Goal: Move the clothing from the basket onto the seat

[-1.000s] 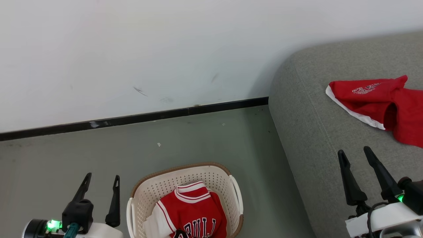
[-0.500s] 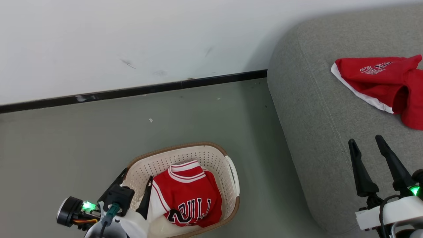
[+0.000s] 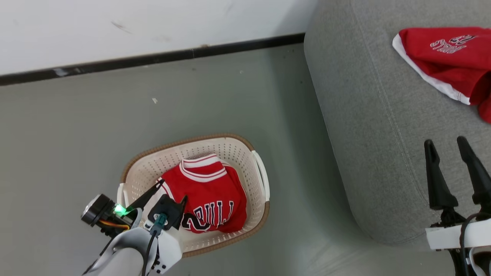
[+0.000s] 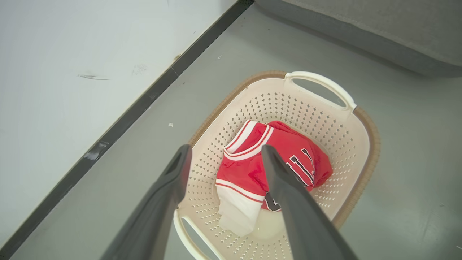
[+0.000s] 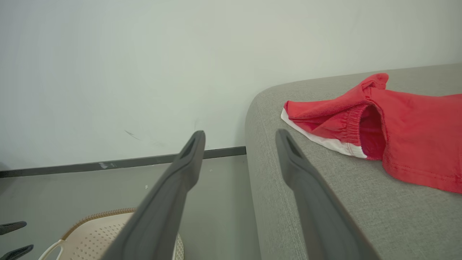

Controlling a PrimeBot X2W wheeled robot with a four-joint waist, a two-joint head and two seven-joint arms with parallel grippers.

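holding one jersey: one basket

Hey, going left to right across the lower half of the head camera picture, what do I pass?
left hand → jersey → basket handle → sofa → right hand, poised above the sofa's front part.

The shorts run off the head view's right edge; their print is too small to read. Top and right edges cut the sofa. The left fingers cover part of the jersey; its lettering, perhaps "BULL", is partly hidden. In the right wrist view a right finger hides part of the basket, cut at the bottom.
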